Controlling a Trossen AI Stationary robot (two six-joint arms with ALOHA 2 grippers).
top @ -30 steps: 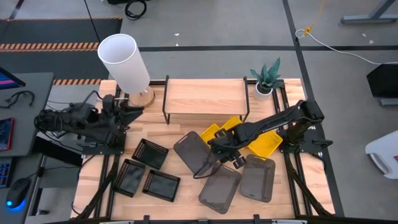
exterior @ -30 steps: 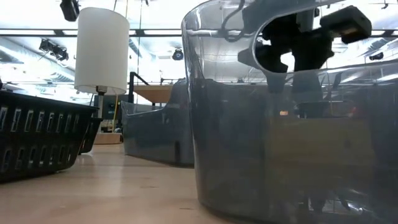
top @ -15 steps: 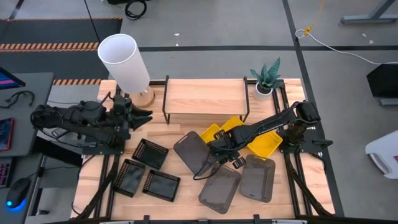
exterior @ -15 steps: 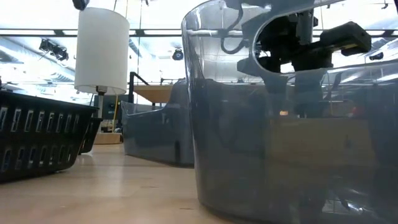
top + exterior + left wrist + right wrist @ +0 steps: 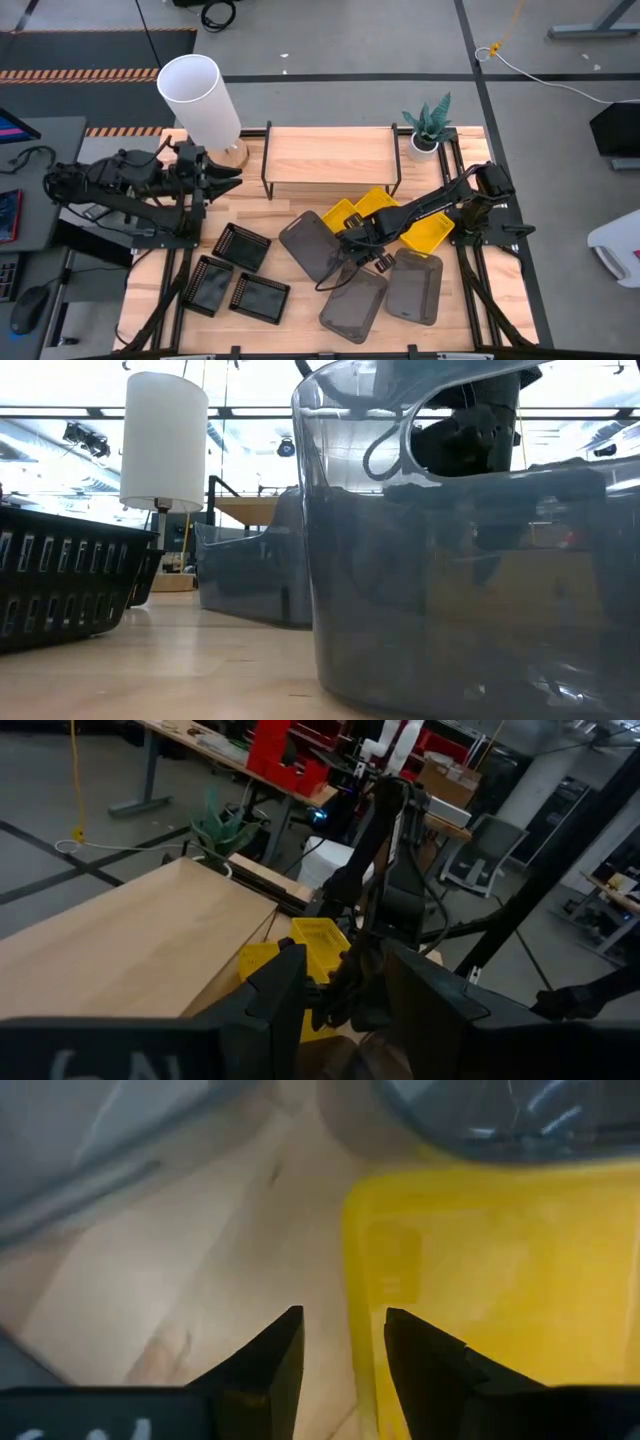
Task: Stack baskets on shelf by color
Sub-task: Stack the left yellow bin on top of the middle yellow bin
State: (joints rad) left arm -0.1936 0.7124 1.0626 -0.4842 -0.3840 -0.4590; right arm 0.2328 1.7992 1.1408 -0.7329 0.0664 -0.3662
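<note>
Right gripper (image 5: 340,1342), jaws parted and empty, poised over a yellow basket (image 5: 490,1280) rim below the shelf (image 5: 330,155); probably straddle that rim squarely before closing; left gripper (image 5: 340,990) waits open beside the lamp (image 5: 200,100).

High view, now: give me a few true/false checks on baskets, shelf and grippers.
1. The shelf top holds a yellow basket. False: its top is bare.
2. The right gripper is over the middle of the table, between a grey basket and the yellow baskets. True.
3. The three black baskets sit on the table's left side. True.
4. The left gripper is gripping a black basket. False: it is up near the lamp, holding nothing.
</note>
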